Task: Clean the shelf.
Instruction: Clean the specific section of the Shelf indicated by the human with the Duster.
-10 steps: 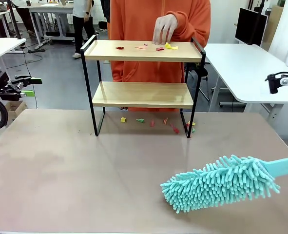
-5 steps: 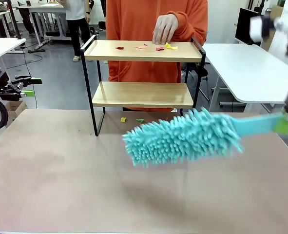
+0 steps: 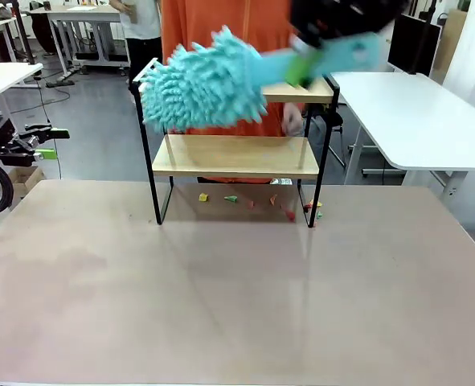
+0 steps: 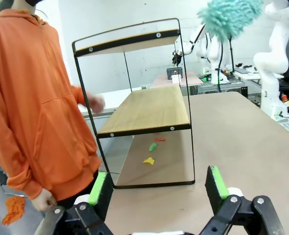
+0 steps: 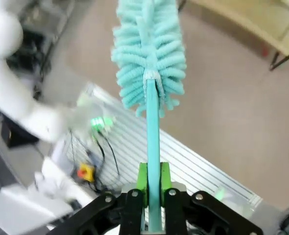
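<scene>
**A:** Two boards in a black frame: where is the shelf standing in the front view?

**B:** It is standing at the middle of the desk's far edge, with a person in orange just behind it. Small coloured scraps are lying on the desk between its legs. The right gripper, blurred, is holding a teal duster by the handle, its head in front of the top board's left end. The left gripper is hanging off the desk's left edge, its fingers standing wide and holding nothing.

**A:** And what is the left wrist view showing?

**B:** The left gripper is gaping wide, its green pads well apart with nothing between them. Beyond it the shelf is standing upright at the desk's edge, and scraps are lying under the lower board. The person is standing beside it, and the duster head is hovering to the right of the shelf.

**A:** And the right wrist view?

**B:** The right gripper is clamping its pads tight on the duster's thin handle. The fluffy duster is pointing away over the desk, and a corner of the shelf is peeking in at the upper right.
</scene>
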Tool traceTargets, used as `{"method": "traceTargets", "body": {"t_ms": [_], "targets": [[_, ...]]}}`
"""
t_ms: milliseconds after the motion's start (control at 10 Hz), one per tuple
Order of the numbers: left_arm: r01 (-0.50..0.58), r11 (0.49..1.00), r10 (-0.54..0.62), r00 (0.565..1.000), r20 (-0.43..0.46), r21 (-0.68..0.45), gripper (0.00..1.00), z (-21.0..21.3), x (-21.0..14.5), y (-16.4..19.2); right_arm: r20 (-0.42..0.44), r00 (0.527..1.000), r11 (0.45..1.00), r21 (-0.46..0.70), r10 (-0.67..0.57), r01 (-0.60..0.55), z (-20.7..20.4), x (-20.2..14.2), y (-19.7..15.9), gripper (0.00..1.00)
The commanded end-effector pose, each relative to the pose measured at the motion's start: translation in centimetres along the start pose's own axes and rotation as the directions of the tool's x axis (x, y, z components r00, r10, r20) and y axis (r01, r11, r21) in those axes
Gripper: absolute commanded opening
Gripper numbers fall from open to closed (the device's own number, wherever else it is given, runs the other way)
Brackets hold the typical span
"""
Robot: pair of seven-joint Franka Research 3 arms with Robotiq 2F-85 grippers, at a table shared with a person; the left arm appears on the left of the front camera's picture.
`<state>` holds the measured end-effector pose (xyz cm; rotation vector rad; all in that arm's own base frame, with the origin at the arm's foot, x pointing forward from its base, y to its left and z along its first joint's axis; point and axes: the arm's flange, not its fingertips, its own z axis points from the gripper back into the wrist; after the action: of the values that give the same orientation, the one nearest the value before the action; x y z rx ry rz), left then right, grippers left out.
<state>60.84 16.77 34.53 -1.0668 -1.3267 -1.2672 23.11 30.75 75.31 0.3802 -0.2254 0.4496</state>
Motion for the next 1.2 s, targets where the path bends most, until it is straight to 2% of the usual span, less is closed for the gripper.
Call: {"method": "traceTargets", "body": {"t_ms": [0, 100, 200, 300, 800, 900, 1000, 1100], "targets": [[-0.002, 1.0, 0.002, 1.0, -0.008, -0.009, 1.0, -0.2, 0.3, -0.2, 0.145, 0.984, 0.992, -0.064, -0.099, 0.109, -0.5, 2.7, 3.4, 0.13], [-0.002, 1.0, 0.002, 1.0, -0.008, -0.009, 1.0, -0.2, 0.3, -0.2, 0.175, 0.971, 0.983, -0.057, -0.163, 0.175, -1.0, 4.2, 4.4, 0.13], [-0.002, 1.0, 0.002, 1.0, -0.008, -0.009, 1.0, -0.2, 0.3, -0.2, 0.144, 0.972, 0.98, -0.043, -0.184, 0.192, -1.7, 5.2, 4.7, 0.13], [-0.002, 1.0, 0.002, 1.0, -0.008, -0.009, 1.0, -0.2, 0.3, -0.2, 0.126, 0.986, 0.994, -0.005, -0.105, 0.106, -0.6, 2.6, 3.8, 0.13], [-0.002, 1.0, 0.002, 1.0, -0.008, -0.009, 1.0, -0.2, 0.3, -0.2, 0.123, 0.984, 0.991, -0.007, -0.129, 0.131, -0.9, 3.2, 4.5, 0.13], [-0.002, 1.0, 0.002, 1.0, -0.008, -0.009, 1.0, -0.2, 0.3, -0.2, 0.215, 0.955, 0.963, -0.131, -0.206, 0.237, -1.0, 5.4, 7.2, 0.13], [-0.002, 1.0, 0.002, 1.0, -0.008, -0.009, 1.0, -0.2, 0.3, -0.2, 0.289, 0.893, 0.892, -0.195, -0.346, 0.408, -3.0, 10.8, 9.7, 0.13], [-0.002, 1.0, 0.002, 1.0, -0.008, -0.009, 1.0, -0.2, 0.3, -0.2, 0.289, 0.894, 0.897, -0.184, -0.342, 0.403, -3.2, 11.0, 9.8, 0.13]]}}
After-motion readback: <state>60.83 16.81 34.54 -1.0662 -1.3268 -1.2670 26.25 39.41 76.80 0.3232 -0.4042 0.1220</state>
